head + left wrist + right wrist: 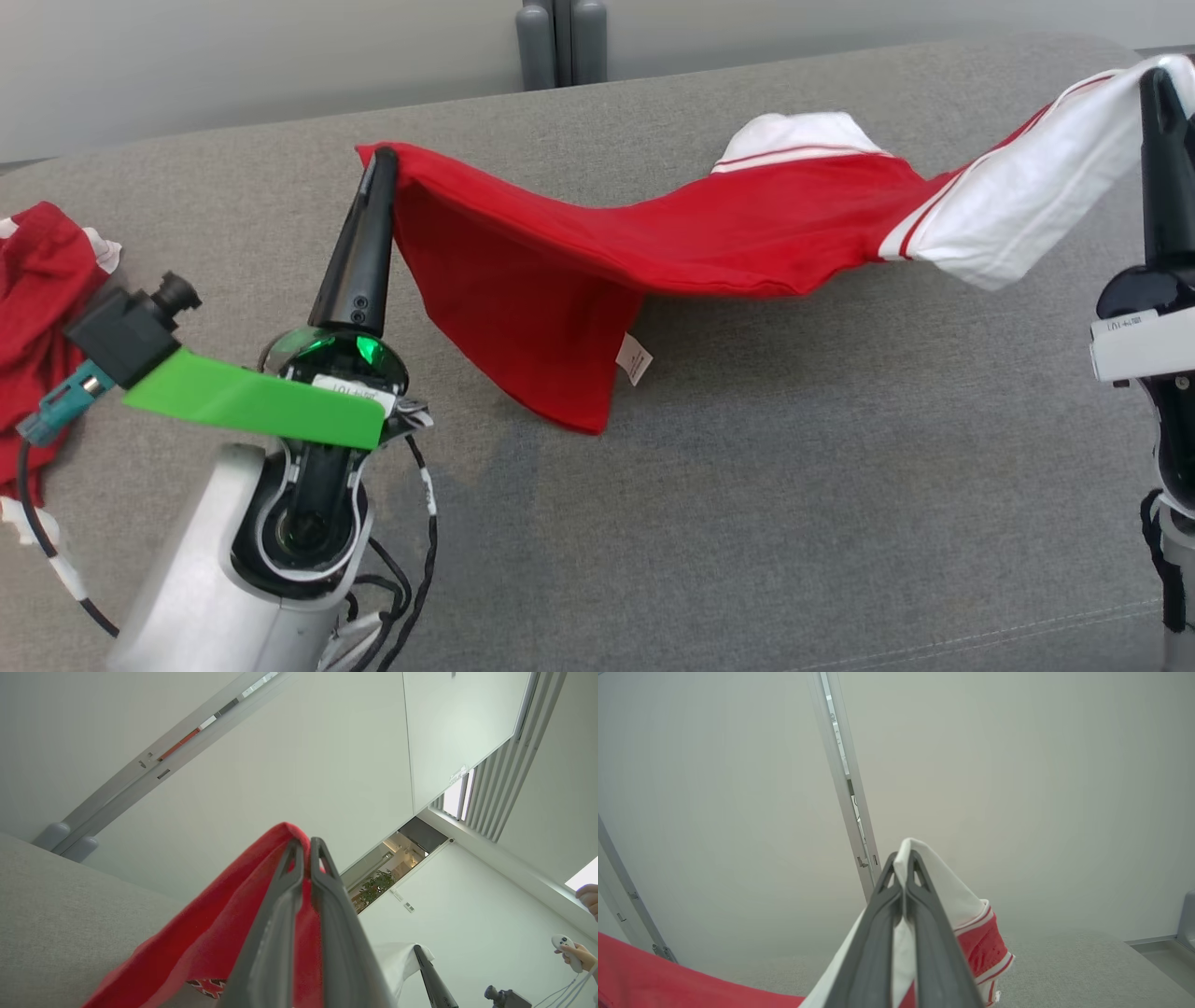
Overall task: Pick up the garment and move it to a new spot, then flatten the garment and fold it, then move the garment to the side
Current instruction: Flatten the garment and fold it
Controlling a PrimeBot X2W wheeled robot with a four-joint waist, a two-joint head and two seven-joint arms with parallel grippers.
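Grey woven fabric covers the tabletop [747,523], which runs back to a pale wall where two grey cylinders [560,42] stand at the far edge.

The garment [579,252], a red shirt with white, red-striped sleeves, is up off the tabletop and slung between the two arms. The left end effector [381,163] has its fingers pressed together on a red corner; the left wrist view shows the cloth [210,933] pinched at the very tips of that end effector [306,847]. The right end effector [1158,84] is clamped on the white sleeve, and the right wrist view shows the sleeve [957,900] draped over its closed tips [904,858]. The middle sags, and the lowest red corner hangs down to the tabletop or just above it; I cannot tell which.

By my reading, the pick-up is done and the carry to a new spot is under way. Laying the shirt flat, folding it and moving it aside are all left.

Count: one shirt held, with one white label [635,357] on its hanging edge and two white sleeve parts showing; one other red cloth [37,271] crumpled at the left edge; two end effectors, both gripping. A person's hand [572,952] with a controller shows in the left wrist view.
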